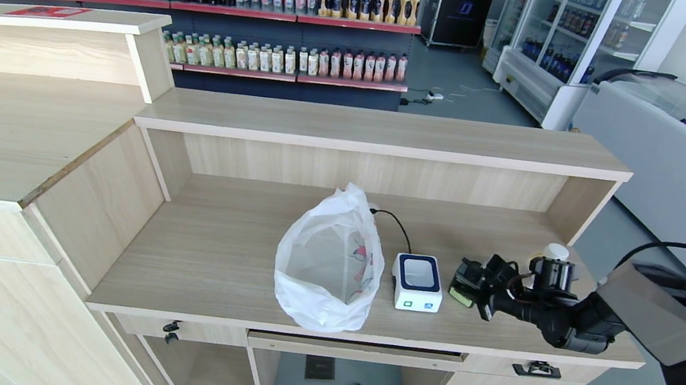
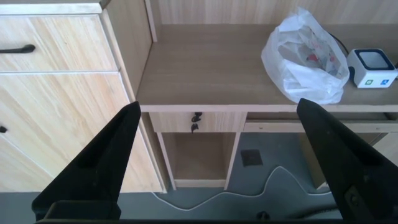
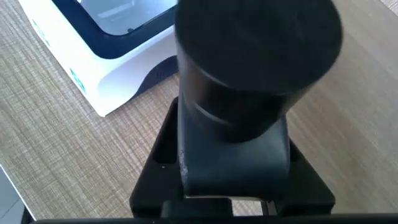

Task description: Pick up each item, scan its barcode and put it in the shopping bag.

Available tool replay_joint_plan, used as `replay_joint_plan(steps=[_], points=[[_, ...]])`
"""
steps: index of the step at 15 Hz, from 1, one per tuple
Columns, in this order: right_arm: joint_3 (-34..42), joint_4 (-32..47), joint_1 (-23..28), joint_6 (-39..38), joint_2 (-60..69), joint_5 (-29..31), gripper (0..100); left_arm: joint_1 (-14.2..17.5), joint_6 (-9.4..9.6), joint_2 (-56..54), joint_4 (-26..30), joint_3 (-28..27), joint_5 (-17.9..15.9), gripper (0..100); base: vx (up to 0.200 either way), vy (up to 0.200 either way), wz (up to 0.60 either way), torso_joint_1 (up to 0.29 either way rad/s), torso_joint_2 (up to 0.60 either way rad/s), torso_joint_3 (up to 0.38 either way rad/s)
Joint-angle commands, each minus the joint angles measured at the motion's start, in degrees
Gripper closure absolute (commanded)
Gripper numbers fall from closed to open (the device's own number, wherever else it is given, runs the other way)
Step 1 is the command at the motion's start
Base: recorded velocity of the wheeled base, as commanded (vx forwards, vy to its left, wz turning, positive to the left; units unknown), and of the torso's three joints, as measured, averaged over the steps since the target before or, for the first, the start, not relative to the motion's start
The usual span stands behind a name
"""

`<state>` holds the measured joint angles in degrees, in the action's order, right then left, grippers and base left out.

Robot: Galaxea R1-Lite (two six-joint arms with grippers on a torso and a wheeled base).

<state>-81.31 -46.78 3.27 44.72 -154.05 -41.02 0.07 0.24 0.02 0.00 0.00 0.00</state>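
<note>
My right gripper (image 1: 468, 282) hovers low over the wooden counter (image 1: 210, 248), just right of the white barcode scanner (image 1: 416, 282). It is shut on a black cylindrical item (image 3: 258, 68) with a yellow-green patch on its underside. In the right wrist view the scanner (image 3: 112, 43) lies close beside that item. The white plastic shopping bag (image 1: 328, 263) stands open to the scanner's left. My left gripper (image 2: 217, 124) is open and holds nothing. It hangs off the counter's front left, with the bag (image 2: 305, 59) and scanner (image 2: 372, 67) far ahead of it.
A white-capped bottle (image 1: 556, 252) stands on the counter behind my right wrist. The scanner's black cable (image 1: 393, 222) runs back behind the bag. A raised ledge (image 1: 384, 133) walls the counter's back and sides. Drawers (image 2: 56, 50) sit at the left.
</note>
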Motion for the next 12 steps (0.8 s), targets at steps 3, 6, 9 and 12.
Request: replay_joint_plan(steps=[3, 6, 9, 12], points=[[2.82, -3.67, 0.34, -0.24, 2.62, -0.02, 100, 0.01, 0.02, -0.02, 0.00, 0.00, 0.00, 0, 0.000, 0.000, 0.00, 0.000, 0.00, 0.000], [14.43, -10.53, 2.36, -0.33, 13.16, -0.02, 100, 0.01, 0.02, -0.02, 0.00, 0.00, 0.00, 0, 0.000, 0.000, 0.00, 0.000, 0.00, 0.000], [29.81, -11.67, 3.32, -1.03, 29.86, -0.02, 100, 0.01, 0.02, -0.02, 0.00, 0.00, 0.00, 0, 0.000, 0.000, 0.00, 0.000, 0.00, 0.000], [40.71, -13.25, 7.72, 7.40, 47.53, -0.73, 100, 0.01, 0.02, -0.02, 0.00, 0.00, 0.00, 0, 0.000, 0.000, 0.00, 0.000, 0.00, 0.000]])
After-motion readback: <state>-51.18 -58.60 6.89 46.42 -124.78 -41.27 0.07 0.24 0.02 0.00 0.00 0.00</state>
